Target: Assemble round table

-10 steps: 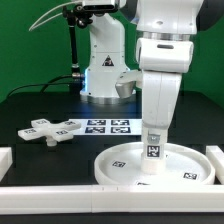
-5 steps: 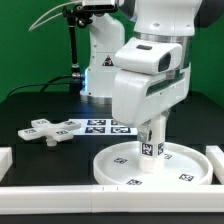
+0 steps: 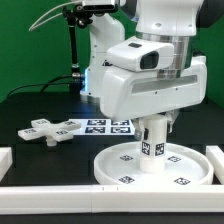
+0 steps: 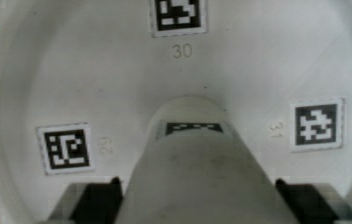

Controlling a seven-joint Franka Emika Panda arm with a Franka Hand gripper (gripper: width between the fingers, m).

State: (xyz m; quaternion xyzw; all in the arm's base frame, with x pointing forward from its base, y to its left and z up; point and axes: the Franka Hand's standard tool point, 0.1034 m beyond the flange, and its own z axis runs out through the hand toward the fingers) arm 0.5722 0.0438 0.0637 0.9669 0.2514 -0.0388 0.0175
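Wrist view: "30" on disc (image 4: 84, 75)

Marker board (image 3: 108, 125) on blk table (image 3: 40, 105); rails (image 3: 60, 201) nearby.

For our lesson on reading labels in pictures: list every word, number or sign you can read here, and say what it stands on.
"30": on the round disc, below a square tag, in the wrist view.
Square tags on the disc, the leg, the cross foot and the marker board: patterns only, no readable text.
No other words or brands legible.
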